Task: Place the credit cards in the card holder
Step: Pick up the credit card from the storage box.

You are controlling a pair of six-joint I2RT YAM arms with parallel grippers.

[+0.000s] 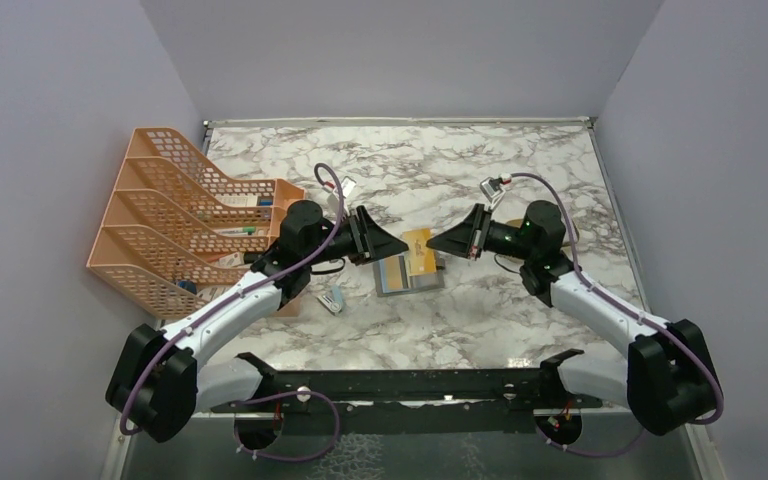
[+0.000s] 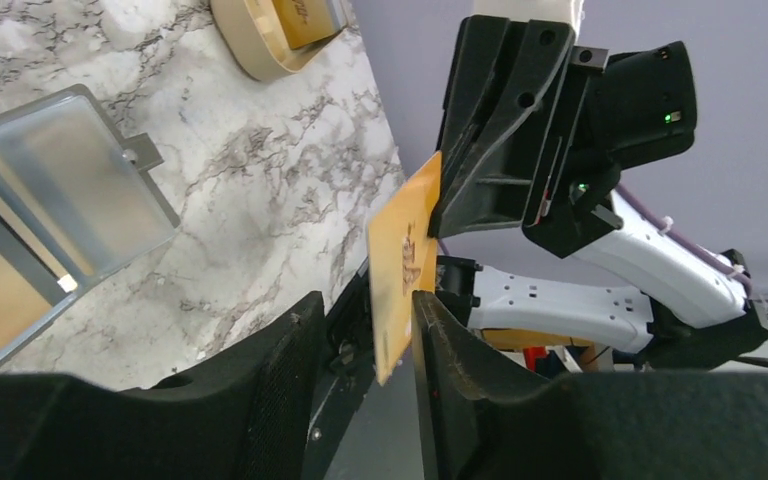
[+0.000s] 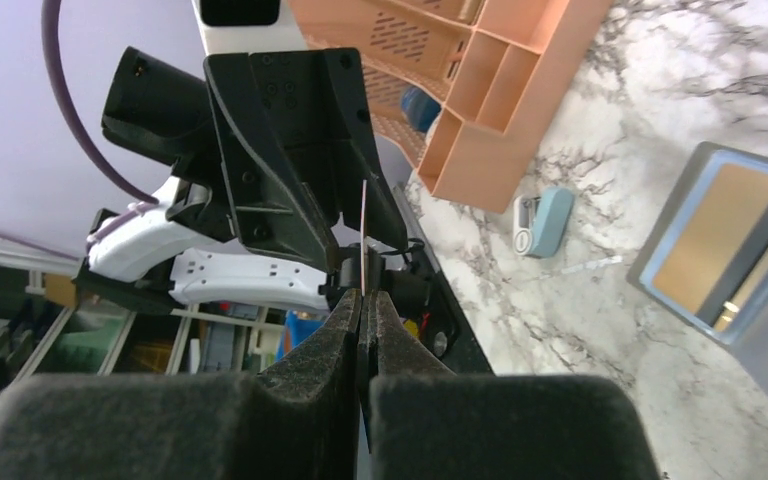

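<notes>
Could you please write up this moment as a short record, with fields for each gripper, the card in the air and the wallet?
held card: thin tan-gold credit card, in the air between the two grippers
right gripper: shut on one edge of the card
left gripper: jaws open around the card's other end, a gap showing on one side
card holder: grey folding wallet with light blue inside, lying open on the white marble table, tan showing inside it
far left: orange mesh file rack
</notes>
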